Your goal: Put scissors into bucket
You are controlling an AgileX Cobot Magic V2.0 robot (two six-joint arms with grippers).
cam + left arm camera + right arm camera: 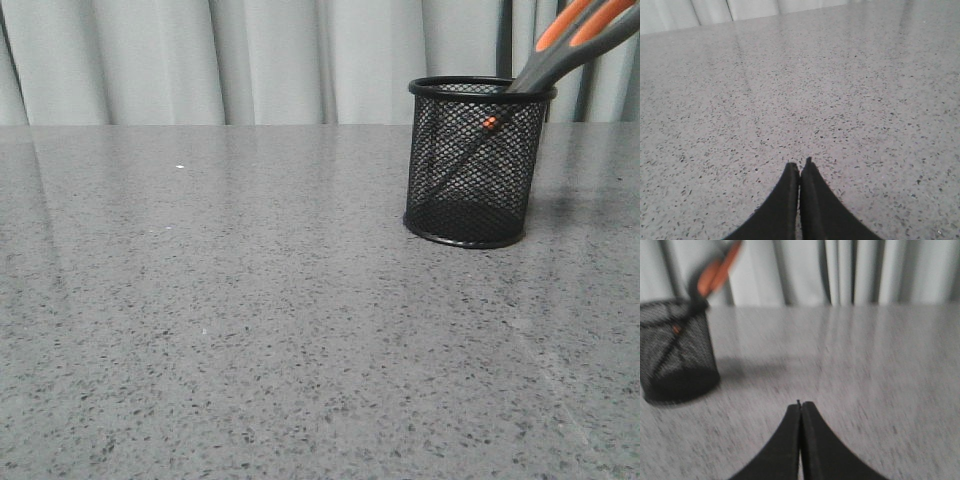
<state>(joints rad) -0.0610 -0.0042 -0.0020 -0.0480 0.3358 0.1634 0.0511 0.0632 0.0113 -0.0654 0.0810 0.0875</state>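
Note:
The black wire-mesh bucket [478, 163] stands upright on the grey speckled table, right of centre in the front view. The scissors [570, 42] rest inside it, blades down, with the grey and orange handles leaning out over the rim to the right. The orange pivot dot shows through the mesh. The right wrist view, blurred, has the bucket [676, 357] and the scissors [715, 272] off to one side. My right gripper [801, 404] is shut and empty, away from the bucket. My left gripper [800, 164] is shut and empty above bare table. Neither arm appears in the front view.
The grey speckled table [250, 320] stretches across the front view. Pale curtains [250, 60] hang behind its far edge.

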